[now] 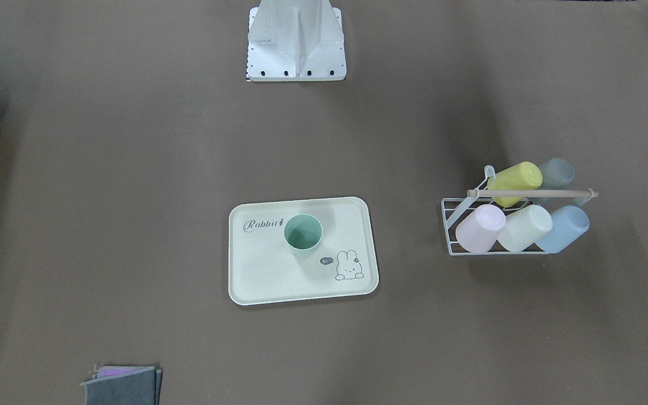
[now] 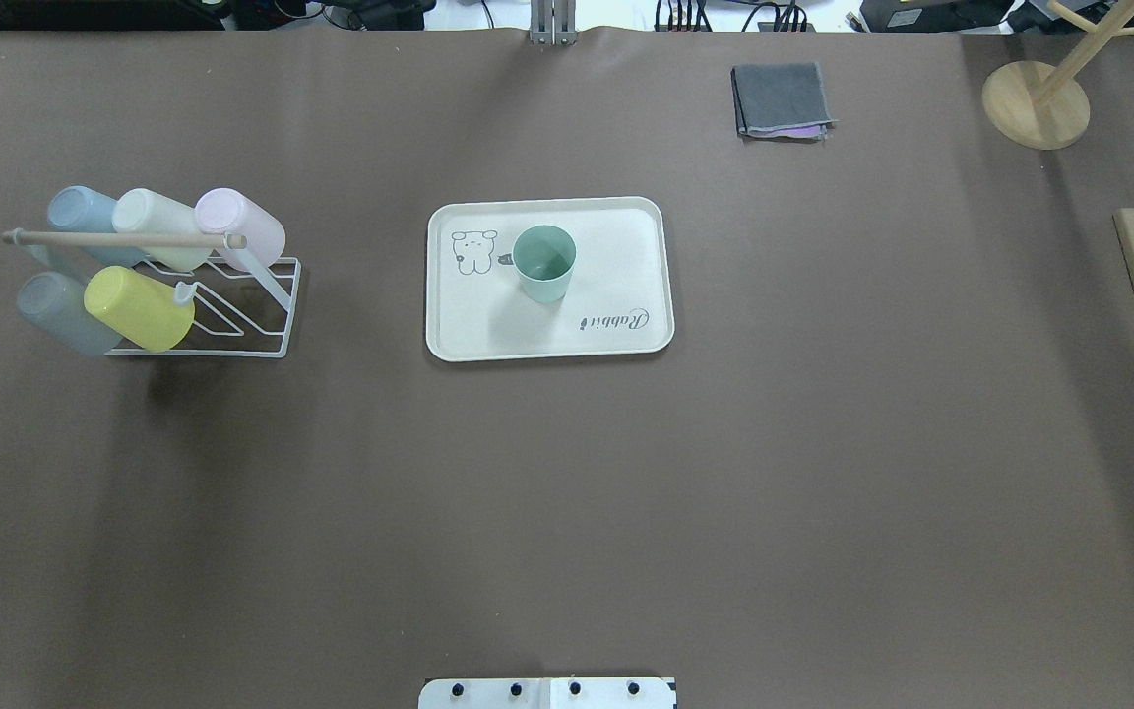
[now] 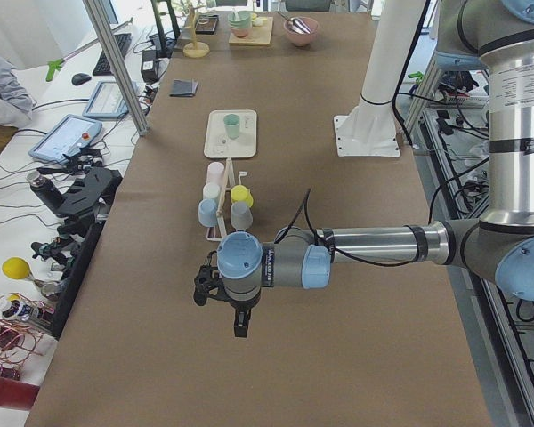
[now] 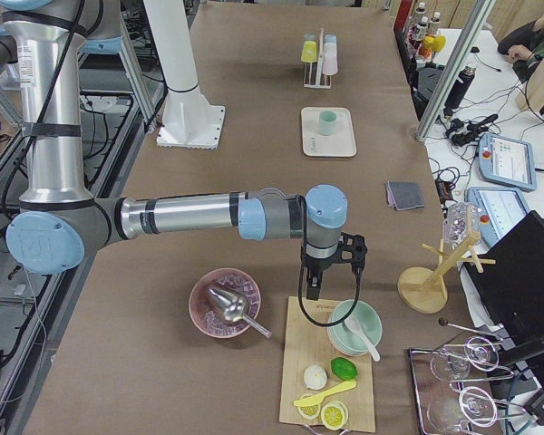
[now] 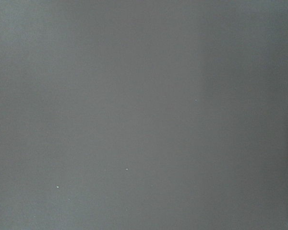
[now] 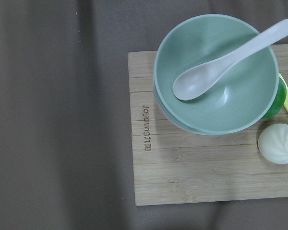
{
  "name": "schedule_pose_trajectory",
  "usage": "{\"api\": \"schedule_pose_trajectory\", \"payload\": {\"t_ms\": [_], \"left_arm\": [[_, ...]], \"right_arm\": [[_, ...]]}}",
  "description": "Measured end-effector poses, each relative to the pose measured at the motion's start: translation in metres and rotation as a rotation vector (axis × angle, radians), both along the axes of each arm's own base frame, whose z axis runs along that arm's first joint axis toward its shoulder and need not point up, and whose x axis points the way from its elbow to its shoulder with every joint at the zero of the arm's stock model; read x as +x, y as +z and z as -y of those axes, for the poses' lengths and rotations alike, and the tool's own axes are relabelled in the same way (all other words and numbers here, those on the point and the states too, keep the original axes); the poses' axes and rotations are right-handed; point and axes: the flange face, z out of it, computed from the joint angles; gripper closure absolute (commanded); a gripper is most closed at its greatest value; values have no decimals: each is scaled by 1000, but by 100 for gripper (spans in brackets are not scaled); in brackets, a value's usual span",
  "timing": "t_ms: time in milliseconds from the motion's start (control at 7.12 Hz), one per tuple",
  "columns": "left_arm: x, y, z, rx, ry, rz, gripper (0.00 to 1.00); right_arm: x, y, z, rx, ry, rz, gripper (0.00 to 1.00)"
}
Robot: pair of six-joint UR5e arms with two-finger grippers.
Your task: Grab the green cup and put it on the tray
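The green cup point(image 1: 303, 233) stands upright on the cream tray point(image 1: 268, 273), near the "Rabbit" script and the bunny drawing. It also shows in the overhead view point(image 2: 544, 264) on the tray point(image 2: 547, 335). No gripper is near it. My left gripper point(image 3: 240, 322) hangs over bare table far from the tray, past the cup rack. My right gripper point(image 4: 312, 288) hangs over a wooden board at the other end of the table. Both show only in the side views, so I cannot tell whether they are open or shut.
A wire rack point(image 2: 277, 320) with several pastel cups lies left of the tray in the overhead view. A folded grey cloth point(image 2: 782, 98) and a wooden stand point(image 2: 1035, 103) are at the far side. The wooden board point(image 6: 192, 167) holds a green bowl point(image 6: 230, 96) with a spoon point(image 6: 221, 67).
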Motion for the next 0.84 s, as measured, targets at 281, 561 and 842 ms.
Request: {"api": "schedule_pose_trajectory", "payload": {"t_ms": [281,561,842], "left_arm": [[0,0,0,0,-1,0,2],[-1,0,0,0,-1,8,2],[-3,0,2,5,0,40,2]], "right_arm": [[0,-1,0,3,-2,0,0],[0,-2,0,7,-2,0,0],[1,-2,-2,5,-1,0,0]]}}
